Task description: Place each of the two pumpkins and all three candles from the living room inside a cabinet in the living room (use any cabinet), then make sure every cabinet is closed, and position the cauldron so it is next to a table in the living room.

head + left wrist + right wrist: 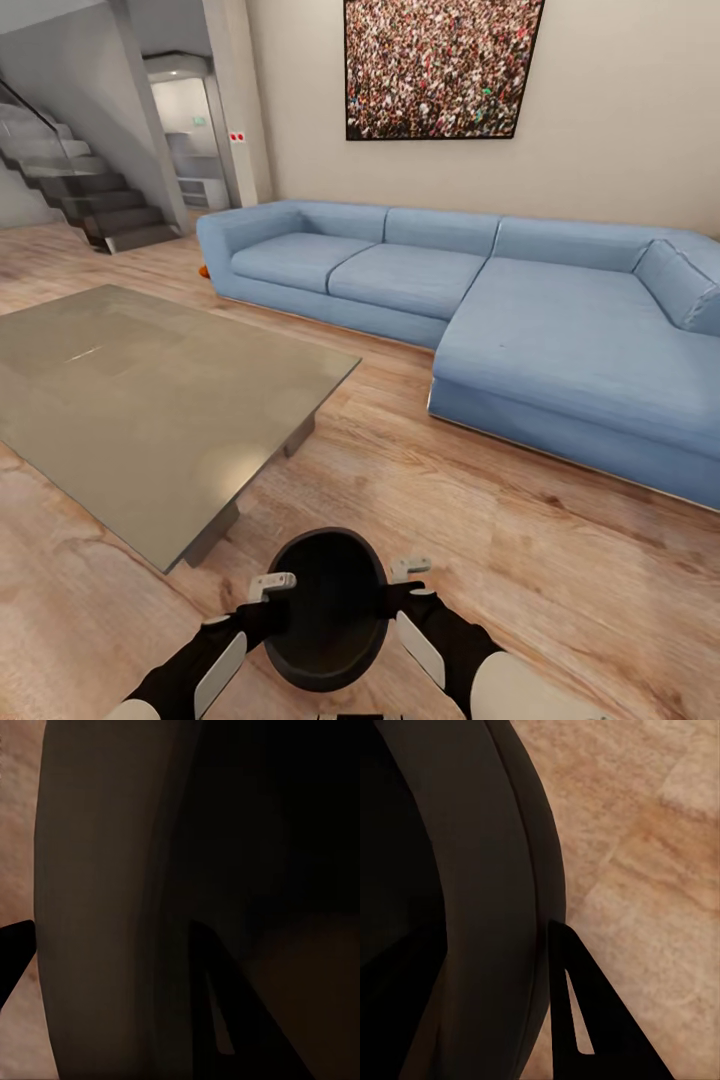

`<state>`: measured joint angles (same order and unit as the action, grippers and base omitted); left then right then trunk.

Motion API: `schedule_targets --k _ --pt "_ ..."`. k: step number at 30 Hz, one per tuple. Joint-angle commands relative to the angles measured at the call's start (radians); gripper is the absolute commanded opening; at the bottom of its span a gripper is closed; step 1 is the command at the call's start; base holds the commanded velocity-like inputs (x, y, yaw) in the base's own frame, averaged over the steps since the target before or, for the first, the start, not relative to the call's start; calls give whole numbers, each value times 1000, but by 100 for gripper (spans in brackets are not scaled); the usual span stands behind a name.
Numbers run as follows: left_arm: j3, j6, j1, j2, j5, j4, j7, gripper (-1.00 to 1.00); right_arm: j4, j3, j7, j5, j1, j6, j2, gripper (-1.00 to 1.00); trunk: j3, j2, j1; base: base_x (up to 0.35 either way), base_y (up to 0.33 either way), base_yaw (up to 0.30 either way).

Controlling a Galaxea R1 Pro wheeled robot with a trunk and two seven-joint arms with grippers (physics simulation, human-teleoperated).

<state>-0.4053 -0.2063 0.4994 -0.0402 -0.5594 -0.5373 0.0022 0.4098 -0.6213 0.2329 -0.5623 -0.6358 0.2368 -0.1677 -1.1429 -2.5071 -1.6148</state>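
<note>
Black cauldron [327,610] at bottom centre, left gripper [268,600] and right gripper [400,588] clamped on its rim; grey table [150,400] at left, pumpkin [203,270] beside sofa [480,300].

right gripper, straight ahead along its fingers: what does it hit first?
Probably the wooden floor. In the right wrist view the right gripper sits at the cauldron rim, one finger outside the wall; beyond it lies bare floor. In the head view its fingers point forward, towards open floor before the sofa. Depth unclear.
</note>
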Motion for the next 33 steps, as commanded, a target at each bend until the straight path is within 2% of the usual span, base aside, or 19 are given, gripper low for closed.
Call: schedule_targets --k 1,8,25,33 --pt "1 -2 1 0 -16 -31 -2 -100 60 6 -32 -20 -1 1 -3 -100 -1 0 0 0 0 0" --pt "2 -2 1 0 -16 -32 -3 -100 60 6 -33 -19 -1 1 -3 -100 -1 0 0 0 0 0" --pt "2 -2 1 0 -16 -32 -4 -100 60 6 -33 -19 -1 1 -3 -100 -67 -4 -7 0 0 0" --pt "2 -2 1 0 -16 -32 -4 -100 60 5 -33 -19 -1 1 -3 -100 -67 -4 -7 0 0 0"
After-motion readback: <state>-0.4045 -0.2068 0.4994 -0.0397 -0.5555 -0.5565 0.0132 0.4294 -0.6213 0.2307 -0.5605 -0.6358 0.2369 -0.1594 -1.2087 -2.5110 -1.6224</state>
